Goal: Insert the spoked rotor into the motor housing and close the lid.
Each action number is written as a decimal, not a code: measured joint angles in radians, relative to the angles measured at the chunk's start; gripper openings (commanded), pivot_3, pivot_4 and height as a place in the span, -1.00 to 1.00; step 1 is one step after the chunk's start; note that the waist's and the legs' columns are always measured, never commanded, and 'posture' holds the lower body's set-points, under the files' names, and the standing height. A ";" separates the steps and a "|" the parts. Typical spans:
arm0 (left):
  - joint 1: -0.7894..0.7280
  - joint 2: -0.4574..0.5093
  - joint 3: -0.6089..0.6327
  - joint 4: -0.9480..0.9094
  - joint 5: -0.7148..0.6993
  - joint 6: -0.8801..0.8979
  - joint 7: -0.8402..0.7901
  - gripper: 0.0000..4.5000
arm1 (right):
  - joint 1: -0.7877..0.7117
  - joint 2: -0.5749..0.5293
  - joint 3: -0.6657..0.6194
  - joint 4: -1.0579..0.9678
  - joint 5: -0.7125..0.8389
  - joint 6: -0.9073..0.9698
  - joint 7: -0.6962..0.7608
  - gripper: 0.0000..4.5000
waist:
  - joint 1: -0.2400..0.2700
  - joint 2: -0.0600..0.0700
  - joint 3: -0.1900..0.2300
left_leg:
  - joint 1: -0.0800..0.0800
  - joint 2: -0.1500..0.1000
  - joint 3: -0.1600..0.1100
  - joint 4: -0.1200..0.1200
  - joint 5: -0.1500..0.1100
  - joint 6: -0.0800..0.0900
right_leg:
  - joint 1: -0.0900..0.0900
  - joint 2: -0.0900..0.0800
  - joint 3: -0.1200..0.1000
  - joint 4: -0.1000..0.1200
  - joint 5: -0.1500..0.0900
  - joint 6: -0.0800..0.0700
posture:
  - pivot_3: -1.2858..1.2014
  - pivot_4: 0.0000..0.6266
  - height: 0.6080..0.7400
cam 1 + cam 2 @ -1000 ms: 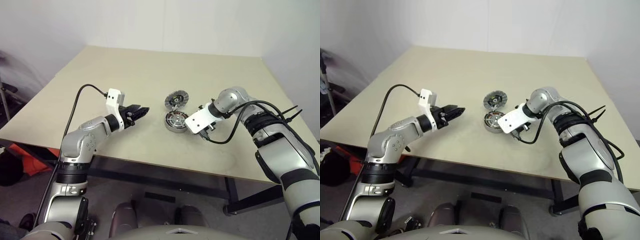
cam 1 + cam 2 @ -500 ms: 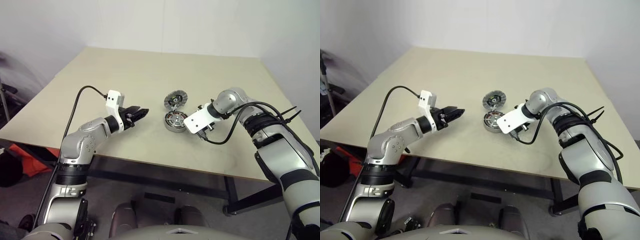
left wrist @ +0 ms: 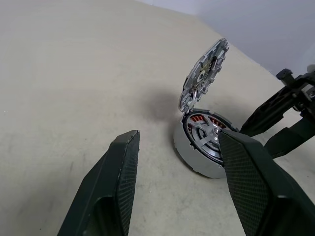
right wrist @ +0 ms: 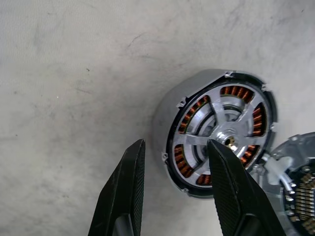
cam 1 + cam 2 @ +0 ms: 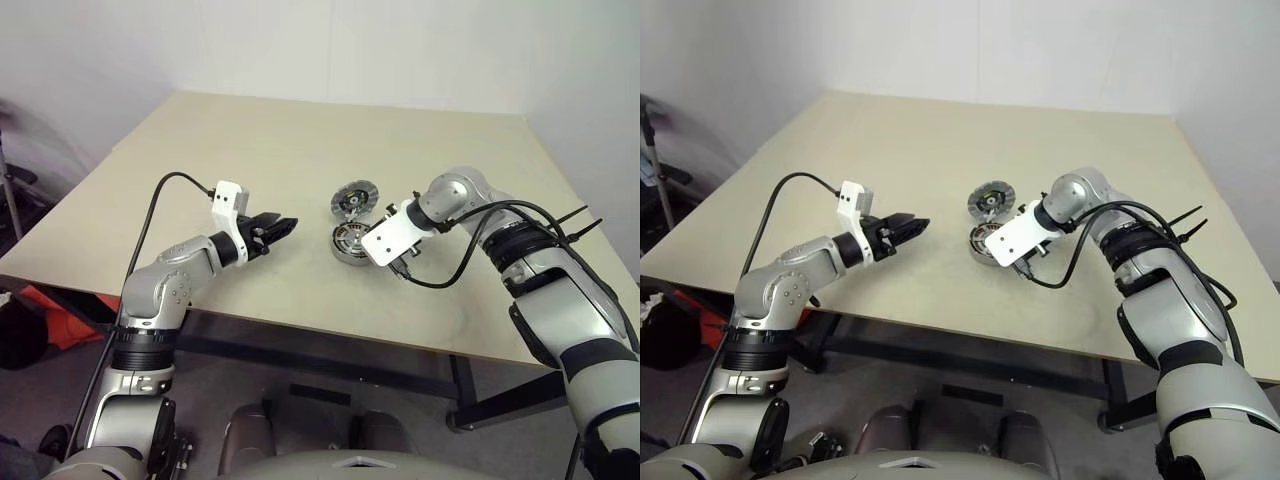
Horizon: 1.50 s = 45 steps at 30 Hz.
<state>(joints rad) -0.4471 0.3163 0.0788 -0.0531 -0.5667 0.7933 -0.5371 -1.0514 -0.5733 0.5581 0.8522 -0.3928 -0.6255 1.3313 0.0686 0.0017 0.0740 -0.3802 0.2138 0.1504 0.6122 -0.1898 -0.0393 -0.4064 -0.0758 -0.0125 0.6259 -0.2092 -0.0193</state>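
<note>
The left arm reaches forward from a bent elbow, its forearm nearly level, and the left gripper (image 5: 281, 224) points ahead and inward toward the other arm. Its jaws stand apart with nothing between the fingers (image 3: 120, 182) (a clear gap shows in the wrist view). The right arm bends in from the side, wrist turned steeply down, so the right gripper (image 4: 173, 189) aims at the bench. Its jaws are parted too, gripping nothing, fingertips held off the surface.

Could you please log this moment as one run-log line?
rotor: seated in housing | lid: propped up, open | right gripper: open above housing | left gripper: open, apart
</note>
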 measured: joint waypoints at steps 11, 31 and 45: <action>0.011 0.001 -0.001 -0.002 0.002 0.000 0.001 0.20 | -0.018 0.015 0.007 0.137 -0.060 -0.024 -0.073 -0.02 | -0.002 0.000 0.000 | 0.001 0.000 0.000 0.000 0.000 0.000 | 0.001 0.000 0.000 0.001 0.000 0.000 | 0.03 -1.00 1.00; 0.017 -0.001 -0.001 -0.002 0.019 -0.003 0.009 0.20 | -0.035 0.031 0.005 0.150 -0.077 -0.040 -0.090 -1.00 | -0.002 -0.001 0.000 | 0.001 0.002 0.000 0.000 0.000 0.000 | 0.001 0.000 -0.002 0.001 0.001 -0.001 | 0.03 -1.00 1.00; 0.033 -0.012 0.000 -0.008 0.021 -0.009 0.028 0.20 | 0.189 -0.014 -0.152 -0.217 0.165 0.437 0.117 -1.00 | 0.007 0.000 0.000 | -0.002 0.004 0.000 0.000 0.000 0.000 | 0.000 0.001 -0.004 -0.003 0.001 -0.001 | 0.03 -1.00 1.00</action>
<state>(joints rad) -0.4139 0.3039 0.0790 -0.0612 -0.5456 0.7842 -0.5088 -0.8629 -0.5870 0.4056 0.6355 -0.2278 -0.1880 1.4481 0.0752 0.0013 0.0738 -0.3824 0.2177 0.1507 0.6117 -0.1896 -0.0393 -0.4059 -0.0751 -0.0168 0.6233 -0.2085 -0.0206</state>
